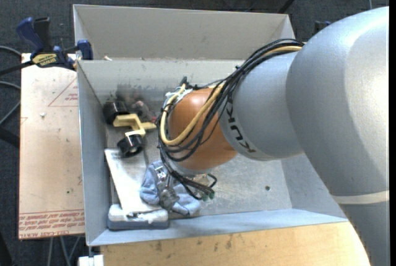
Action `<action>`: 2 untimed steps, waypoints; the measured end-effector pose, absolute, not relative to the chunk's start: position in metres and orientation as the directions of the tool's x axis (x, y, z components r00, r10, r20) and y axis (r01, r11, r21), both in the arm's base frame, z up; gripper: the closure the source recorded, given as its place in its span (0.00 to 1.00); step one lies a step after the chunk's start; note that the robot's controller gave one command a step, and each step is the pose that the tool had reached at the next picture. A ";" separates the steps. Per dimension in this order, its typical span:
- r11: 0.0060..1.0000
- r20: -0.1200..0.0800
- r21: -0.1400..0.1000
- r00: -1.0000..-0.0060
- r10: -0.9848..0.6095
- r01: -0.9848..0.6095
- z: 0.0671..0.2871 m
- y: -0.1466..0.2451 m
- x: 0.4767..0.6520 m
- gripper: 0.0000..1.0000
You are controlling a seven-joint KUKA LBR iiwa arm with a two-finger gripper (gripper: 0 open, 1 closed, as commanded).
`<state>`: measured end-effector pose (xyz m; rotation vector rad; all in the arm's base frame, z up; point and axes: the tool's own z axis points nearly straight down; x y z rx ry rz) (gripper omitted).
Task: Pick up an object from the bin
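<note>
Grey-blue crumpled cloth (pixel 150 187) lies in the lower left of the grey metal bin (pixel 272 193). The pincer (pixel 166 189) is low, directly over the cloth, under the orange wrist cover (pixel 195 135). Whether the pincer is spread or pressed together I cannot tell, because the cover and the cables hide it. To do this step well, I think it should go straight down on the highest fold of the cloth and close there. It should keep away from the white flat sheet (pixel 120 175) and the grey bar (pixel 137 219), which lie just beside.
</note>
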<state>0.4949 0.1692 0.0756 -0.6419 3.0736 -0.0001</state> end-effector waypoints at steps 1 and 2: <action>0.917 -0.002 0.000 -0.917 -0.400 -0.400 0.076 0.169 0.495 1.00; 0.903 -0.002 0.001 -0.903 -0.429 -0.429 0.201 0.160 0.485 1.00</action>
